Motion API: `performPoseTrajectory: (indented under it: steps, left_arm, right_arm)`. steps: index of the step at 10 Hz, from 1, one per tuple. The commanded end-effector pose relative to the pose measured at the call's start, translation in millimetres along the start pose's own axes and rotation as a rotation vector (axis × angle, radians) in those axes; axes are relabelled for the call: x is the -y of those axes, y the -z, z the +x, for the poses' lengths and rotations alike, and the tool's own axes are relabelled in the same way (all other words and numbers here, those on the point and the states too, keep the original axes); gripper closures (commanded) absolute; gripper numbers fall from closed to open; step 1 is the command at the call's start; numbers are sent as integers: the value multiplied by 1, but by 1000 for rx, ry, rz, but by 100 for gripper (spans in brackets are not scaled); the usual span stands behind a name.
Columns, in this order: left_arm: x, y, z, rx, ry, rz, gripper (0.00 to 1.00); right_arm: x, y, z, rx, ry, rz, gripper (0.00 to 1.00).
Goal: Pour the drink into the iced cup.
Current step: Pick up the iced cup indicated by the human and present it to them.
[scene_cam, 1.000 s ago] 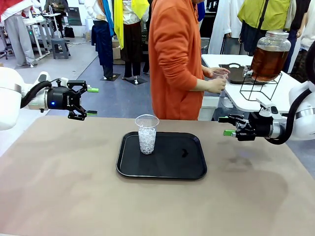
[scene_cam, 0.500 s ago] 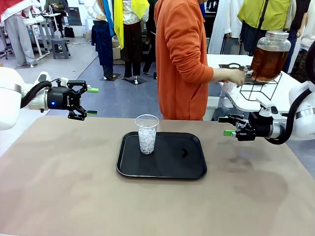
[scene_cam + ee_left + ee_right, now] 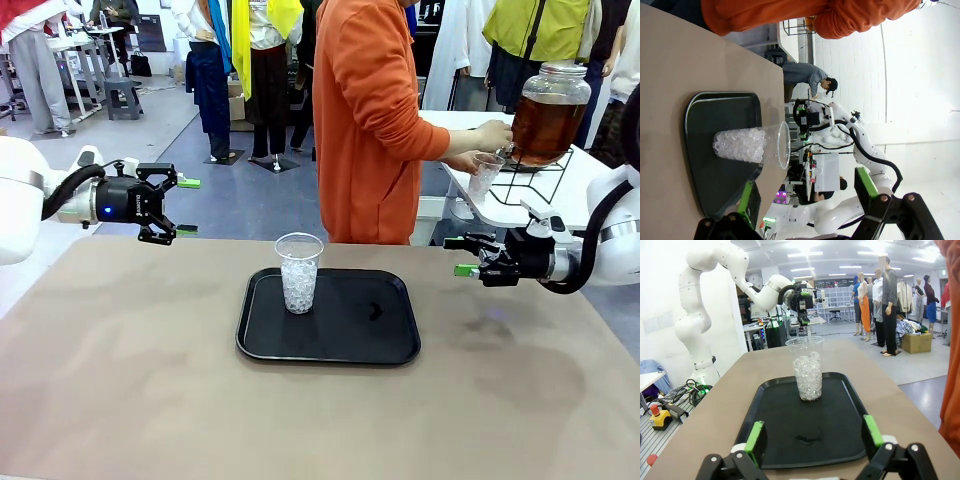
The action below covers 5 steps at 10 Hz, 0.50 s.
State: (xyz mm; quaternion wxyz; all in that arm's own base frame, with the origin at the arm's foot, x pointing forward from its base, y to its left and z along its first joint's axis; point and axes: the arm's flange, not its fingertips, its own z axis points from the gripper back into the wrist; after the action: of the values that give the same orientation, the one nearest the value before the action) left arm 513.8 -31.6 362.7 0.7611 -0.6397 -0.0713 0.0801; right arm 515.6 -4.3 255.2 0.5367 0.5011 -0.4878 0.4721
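- The iced cup [image 3: 299, 272] is standing upright on the left part of the black tray [image 3: 390, 340], in the middle of the counter [image 3: 120, 380]. Its long axis is running vertically and its mouth is facing up.
- The left end effector [image 3: 188, 206] is hovering above the counter to the cup's left with its fingers spread apart and nothing between them. It is pointing in toward the cup from the side.
- The right end effector [image 3: 458, 256] is hanging off the tray's right edge, likewise spread apart and empty. It is also facing the cup, which is sitting centred ahead of its fingers in the right wrist view.
- The drink is sitting in a large lidded glass jar [image 3: 548, 115] on a wire stand on a separate white table, beyond the counter's far right corner and well apart from both end effectors.
- The person's hand [image 3: 492, 135] is reaching to the jar's spigot while the other is holding a small clear cup [image 3: 485, 172] just below it. Whether liquid is running into it is too small to tell.
- The left end effector is looking slightly nearer the iced cup, since the cup is sitting on the tray's left side.
- The right one is lying nearer the jar and the small cup, so a handover is likely falling to that side, with the pour then travelling leftward across the tray.
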Motion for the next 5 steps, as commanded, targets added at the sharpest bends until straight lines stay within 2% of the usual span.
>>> performPoseTrajectory:
  steps: [1,5]
  left_arm:
    - [1,0,0,6,10,-4,0]
    - [1,0,0,6,10,-4,0]
  right_arm:
    - [1,2,3,4,3,0,0]
    - [1,2,3,4,3,0,0]
